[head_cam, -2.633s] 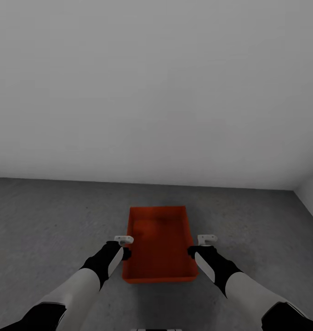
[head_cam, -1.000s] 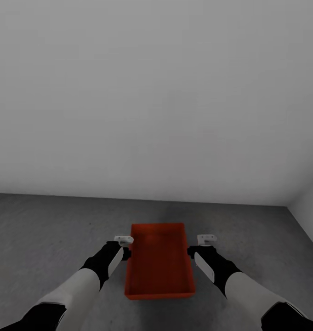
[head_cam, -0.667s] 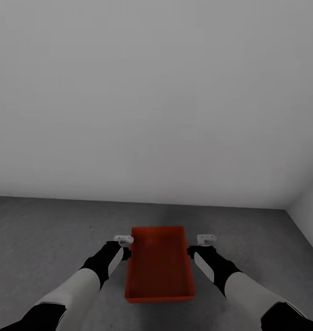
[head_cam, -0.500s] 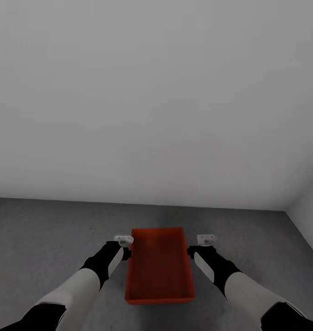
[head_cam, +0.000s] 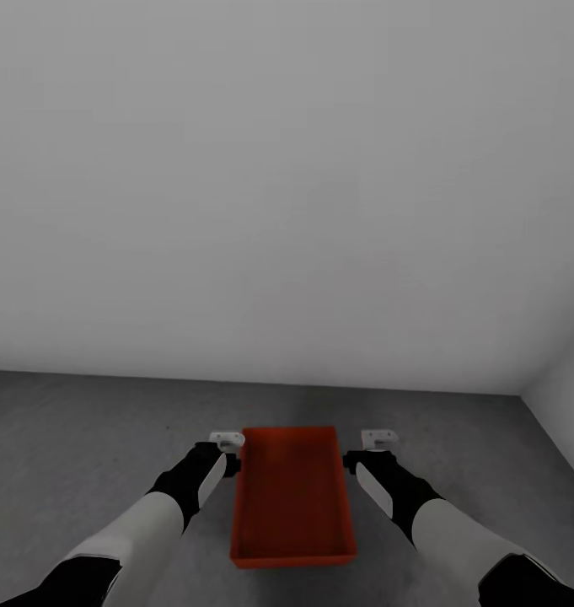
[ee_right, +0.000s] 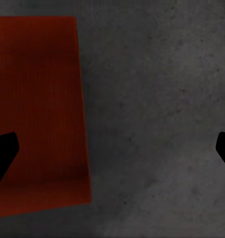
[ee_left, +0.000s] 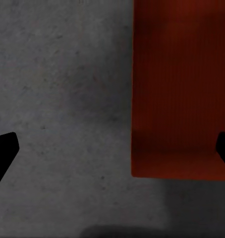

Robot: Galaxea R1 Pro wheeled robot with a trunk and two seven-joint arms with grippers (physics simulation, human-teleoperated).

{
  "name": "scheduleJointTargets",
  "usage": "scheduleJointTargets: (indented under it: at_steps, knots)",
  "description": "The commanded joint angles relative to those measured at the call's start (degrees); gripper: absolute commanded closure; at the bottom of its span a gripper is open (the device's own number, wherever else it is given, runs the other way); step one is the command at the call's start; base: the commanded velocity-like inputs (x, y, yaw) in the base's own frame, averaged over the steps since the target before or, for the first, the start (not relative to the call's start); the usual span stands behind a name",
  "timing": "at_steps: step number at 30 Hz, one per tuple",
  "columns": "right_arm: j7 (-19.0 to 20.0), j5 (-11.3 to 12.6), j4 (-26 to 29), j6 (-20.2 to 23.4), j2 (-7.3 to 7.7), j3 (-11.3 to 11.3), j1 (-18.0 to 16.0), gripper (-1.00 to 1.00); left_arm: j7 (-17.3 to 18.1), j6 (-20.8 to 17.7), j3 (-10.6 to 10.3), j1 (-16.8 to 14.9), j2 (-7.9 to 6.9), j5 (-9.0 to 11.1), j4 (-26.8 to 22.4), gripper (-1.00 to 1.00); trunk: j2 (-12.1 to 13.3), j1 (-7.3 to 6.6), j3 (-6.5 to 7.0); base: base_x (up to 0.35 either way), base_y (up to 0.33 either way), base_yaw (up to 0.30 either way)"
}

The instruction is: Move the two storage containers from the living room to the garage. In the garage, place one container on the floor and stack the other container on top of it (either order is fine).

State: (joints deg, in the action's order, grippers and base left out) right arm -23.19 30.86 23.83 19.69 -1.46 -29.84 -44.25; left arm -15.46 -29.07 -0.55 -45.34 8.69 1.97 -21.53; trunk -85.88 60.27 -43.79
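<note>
Surroundings: a plain grey-white wall (head_cam: 287, 185) ahead of me, meeting a second wall (head_cam: 565, 405) at a corner on my right; dark speckled concrete floor (head_cam: 84, 430) below; I saw nothing standing between my arms and the wall.

Markings: I found no label, brand or writing on the bin or on the walls.

Item: one orange-red storage container (head_cam: 292, 496), open top, low walls, lying flat on the floor with its long axis pointing toward the wall; it lay between my two arms.

Left gripper (head_cam: 228, 442): positioned just beside the container's left long wall, apart from it; in the left wrist view its dark fingertips (ee_left: 3, 151) stood spread wide, one over bare floor, the other over the container (ee_left: 179, 89); it pinched nothing.

Right gripper (head_cam: 378, 440): just beside the container's right long wall, a strip of floor between them; in the right wrist view its fingertips (ee_right: 3, 148) were likewise spread wide, one over the container (ee_right: 38, 109), the other over concrete; it gripped nothing.
</note>
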Motion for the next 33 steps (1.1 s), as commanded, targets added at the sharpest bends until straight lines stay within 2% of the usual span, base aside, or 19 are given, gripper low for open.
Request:
scheduleJointTargets:
  at_steps: [1,13,28,33]
  knots:
    - [-0.5,0.4,0.1,0.3,0.05,-0.5,0.0,-1.00,-0.3,-0.3,-0.1,0.0,0.01,0.2,-0.1,-1.00,0.4,-0.23,0.23,0.000,0.000,0.000]
    - [-0.4,0.4,0.1,0.3,0.05,-0.5,0.0,-1.00,-0.2,-0.3,-0.1,0.0,0.01,0.2,-0.1,-1.00,5.2,-2.86,3.47,0.000,0.000,0.000]
    - [-0.5,0.4,0.1,0.3,0.05,-0.5,0.0,-1.00,-0.1,-0.3,-0.1,0.0,0.08,0.2,-0.2,-1.00,5.2,-2.86,4.65,-0.005,0.000,0.000]
    - [-0.4,0.4,0.1,0.3,0.05,-0.5,0.0,-1.00,-0.1,-0.8,0.0,0.0,0.09,0.1,-0.2,-1.00,5.2,-2.86,4.69,-0.246,0.000,0.000]
